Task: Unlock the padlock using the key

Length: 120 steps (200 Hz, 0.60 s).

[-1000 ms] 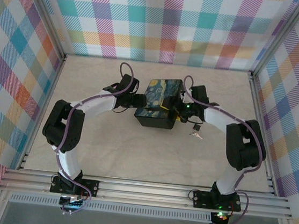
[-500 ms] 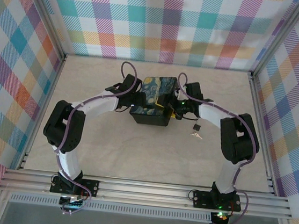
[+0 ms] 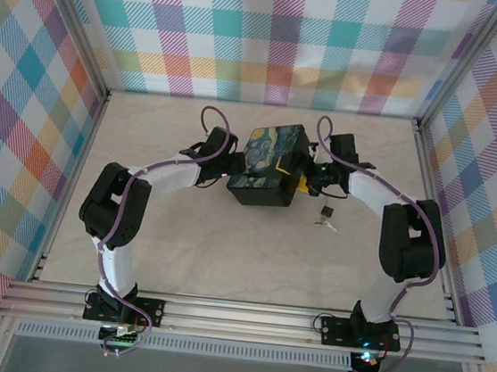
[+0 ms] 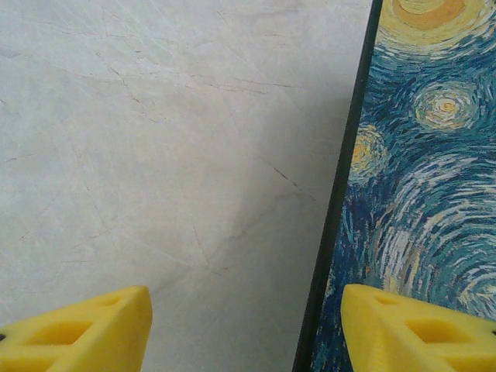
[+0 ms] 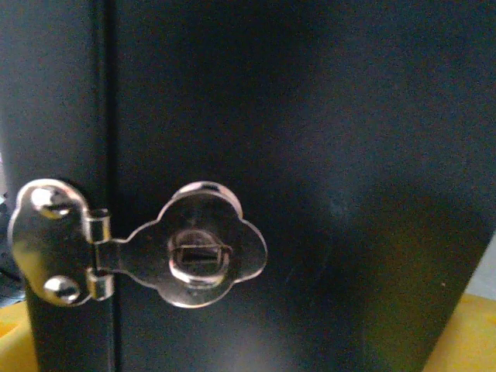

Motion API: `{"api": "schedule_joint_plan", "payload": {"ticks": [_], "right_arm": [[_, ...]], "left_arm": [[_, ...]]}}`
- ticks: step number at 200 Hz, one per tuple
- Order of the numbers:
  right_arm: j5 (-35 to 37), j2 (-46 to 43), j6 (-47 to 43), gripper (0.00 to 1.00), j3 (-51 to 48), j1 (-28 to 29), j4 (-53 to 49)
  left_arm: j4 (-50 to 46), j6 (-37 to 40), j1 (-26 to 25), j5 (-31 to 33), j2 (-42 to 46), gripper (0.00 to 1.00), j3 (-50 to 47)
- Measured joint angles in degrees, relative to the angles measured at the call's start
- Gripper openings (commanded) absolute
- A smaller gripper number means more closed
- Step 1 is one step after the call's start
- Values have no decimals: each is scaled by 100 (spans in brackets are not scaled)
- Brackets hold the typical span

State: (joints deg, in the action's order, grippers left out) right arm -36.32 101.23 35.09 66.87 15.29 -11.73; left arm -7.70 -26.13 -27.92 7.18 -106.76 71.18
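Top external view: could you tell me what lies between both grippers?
In the top view, the dark box with swirly blue lid sits between left gripper and right gripper.

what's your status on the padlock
Left gripper open over the box lid edge; right gripper straddles the box's hasp side, grip unclear. Padlock and key on the table right of the box, untouched. Hasp empty.

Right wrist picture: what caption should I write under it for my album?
Close-up of a shiny silver metal hasp lying flat against the side of a dark black box.
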Motion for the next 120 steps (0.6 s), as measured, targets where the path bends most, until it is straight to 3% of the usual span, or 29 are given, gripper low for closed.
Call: {"api": "schedule_joint_plan", "payload": {"ticks": [120], "right_arm": [[437,-245,-485,100,42,-114,-997]], "left_arm": [[-444,170,-4,-111,-105,65,367]]}}
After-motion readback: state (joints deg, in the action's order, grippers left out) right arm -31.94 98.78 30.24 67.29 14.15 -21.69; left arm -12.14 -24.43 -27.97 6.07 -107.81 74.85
